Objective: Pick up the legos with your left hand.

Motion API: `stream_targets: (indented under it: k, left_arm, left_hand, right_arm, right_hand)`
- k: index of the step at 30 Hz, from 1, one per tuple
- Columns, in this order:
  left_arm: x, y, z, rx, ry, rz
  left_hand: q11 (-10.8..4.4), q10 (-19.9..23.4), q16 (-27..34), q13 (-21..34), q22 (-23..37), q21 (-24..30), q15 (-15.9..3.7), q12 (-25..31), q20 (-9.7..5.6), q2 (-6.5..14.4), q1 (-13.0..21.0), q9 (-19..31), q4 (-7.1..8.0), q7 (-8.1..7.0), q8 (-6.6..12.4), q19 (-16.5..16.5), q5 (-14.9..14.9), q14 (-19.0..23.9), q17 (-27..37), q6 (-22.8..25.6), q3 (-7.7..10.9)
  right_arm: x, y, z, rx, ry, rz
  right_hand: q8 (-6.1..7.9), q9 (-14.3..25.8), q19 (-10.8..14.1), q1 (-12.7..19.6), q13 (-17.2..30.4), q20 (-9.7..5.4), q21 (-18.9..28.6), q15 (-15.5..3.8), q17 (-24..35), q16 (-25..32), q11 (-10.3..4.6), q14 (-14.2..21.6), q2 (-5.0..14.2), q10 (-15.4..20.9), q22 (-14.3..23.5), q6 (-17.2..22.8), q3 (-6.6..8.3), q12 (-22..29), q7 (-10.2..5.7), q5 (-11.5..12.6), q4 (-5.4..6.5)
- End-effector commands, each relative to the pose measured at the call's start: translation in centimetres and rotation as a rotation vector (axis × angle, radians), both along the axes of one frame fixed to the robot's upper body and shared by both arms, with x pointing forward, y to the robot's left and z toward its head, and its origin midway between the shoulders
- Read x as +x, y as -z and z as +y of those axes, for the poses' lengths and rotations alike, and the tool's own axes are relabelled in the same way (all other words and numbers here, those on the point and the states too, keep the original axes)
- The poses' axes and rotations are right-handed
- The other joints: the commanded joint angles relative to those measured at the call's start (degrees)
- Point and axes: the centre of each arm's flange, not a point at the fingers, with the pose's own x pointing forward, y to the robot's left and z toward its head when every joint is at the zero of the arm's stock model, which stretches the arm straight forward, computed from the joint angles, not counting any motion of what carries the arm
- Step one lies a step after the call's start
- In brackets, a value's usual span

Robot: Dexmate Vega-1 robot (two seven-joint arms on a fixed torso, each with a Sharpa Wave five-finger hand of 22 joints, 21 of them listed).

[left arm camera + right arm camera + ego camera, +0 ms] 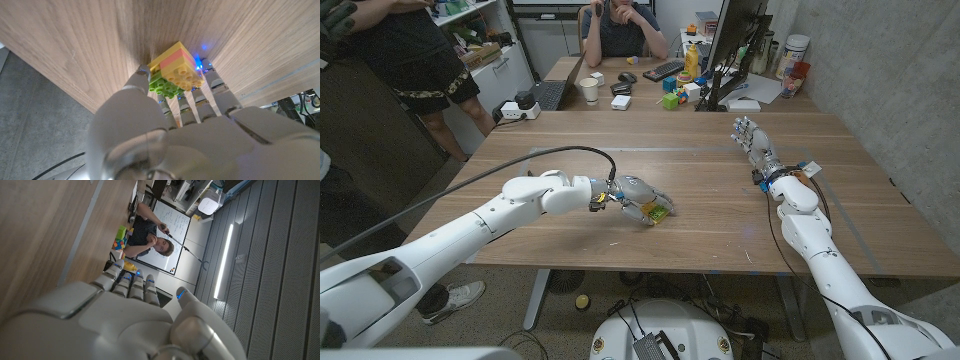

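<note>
- Head view: the left hand (pixel 638 203) lies near the middle of the wooden table (pixel 700 215), fingers curled round the legos (pixel 657 211). Green and yellow show between the fingertips. The block sits low, at or just above the wood; from here I cannot tell whether it has left the surface.
- Head view: the right hand (pixel 752 143) waits well apart on the table's right side, fingers straight and close together, holding nothing. A person sits behind the far table among a keyboard and a monitor; another stands at the picture's left edge.
- Left wrist view: the left hand (pixel 165 130) is closing on the legos (pixel 175 72), with the thumb on one side and the fingers (pixel 212 90) on the other. The stack is yellow with a pink band and a green layer on the side nearest the palm. The block's far end sits right against the table (pixel 70 50), apparently touching, with a dark shadow there.
- Right wrist view: the right hand (pixel 120 315) shows its palm side, fingers lying side by side and extended, nothing between them. A seated person and coloured blocks on the far desk lie beyond.
- Progress, as a judgement: reaching is done, but the hand is still closing on the legos. What remains is the rest of the closing and then the lift itself, raising the block clear of the wood without it slipping from the pinch.
</note>
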Motion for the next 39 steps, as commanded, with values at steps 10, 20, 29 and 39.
stream_targets:
  k: [10, 20, 29, 39]
  left_arm:
    - [0.2, 0.6, -0.5, -0.005, -0.013, 0.024]
    - [-0.1, 0.6, -0.3, -0.020, -0.013, 0.012]
    - [-0.6, 0.1, -0.1, -0.032, -0.021, -0.013]
    - [-1.3, -1.1, 0.4, -0.059, -0.032, -0.061]
  left_hand:
    - [-3.46, 18.4, 2.0, 0.2, 1.4, 7.1, -9.59, 1.6, -9.64, 3.6, 9.6, 0.3, -0.98, 7.86, 3.11, 18.8, -1.3, 20.6, 0.3, 20.8, 3.05]
    - [-3.43, 21.2, 1.5, 0.1, 1.9, 9.0, -10.31, 1.0, -10.62, 4.3, 12.9, 0.2, -1.41, 9.24, 3.25, 20.6, -1.8, 23.8, 0.2, 24.8, 4.77]
    - [-3.45, 21.1, 1.1, 0.1, 2.0, 9.4, -10.44, 0.5, -10.71, 4.3, 13.5, 0.2, -1.36, 9.25, 3.07, 20.6, -2.0, 23.9, 0.2, 25.3, 5.07]
    - [-3.49, 21.0, 0.7, 0.0, 2.2, 9.9, -10.40, 0.0, -10.71, 4.2, 13.9, 0.2, -1.24, 8.94, 2.63, 20.7, -2.3, 23.8, 0.2, 25.2, 5.29]
  right_arm:
    - [0.0, -0.3, -0.1, -0.003, 0.016, -0.013]
    - [-0.2, -0.3, -0.2, -0.006, 0.023, -0.016]
    - [-0.4, -0.1, -0.2, -0.006, 0.022, -0.015]
    - [-0.6, 0.0, -0.2, -0.003, 0.024, -0.013]
  right_hand:
    - [0.43, 0.2, 0.2, -0.5, 0.3, -0.12, 0.1, 0.09, 0.0, 0.7, 0.01, 0.8, 0.79, 0.8, 0.3, 0.6, -0.16, 0.5, 0.05, 0.5, 0.03]
    - [0.43, 0.2, 0.2, -0.5, 0.3, -0.32, 0.1, -0.05, 0.0, 0.7, -0.03, 1.0, 0.75, 0.9, 0.3, 0.7, -0.19, 0.5, 0.07, 0.6, 0.00]
    - [0.40, 0.2, 0.1, -0.5, 0.3, -0.38, 0.1, -0.17, 0.0, 0.6, -0.07, 1.0, 0.73, 0.9, 0.3, 0.7, -0.22, 0.5, 0.06, 0.6, -0.03]
    - [0.38, 0.2, 0.0, -0.5, 0.3, -0.37, 0.1, -0.22, 0.0, 0.6, -0.06, 1.1, 0.73, 1.0, 0.3, 0.7, -0.24, 0.5, 0.07, 0.6, -0.05]
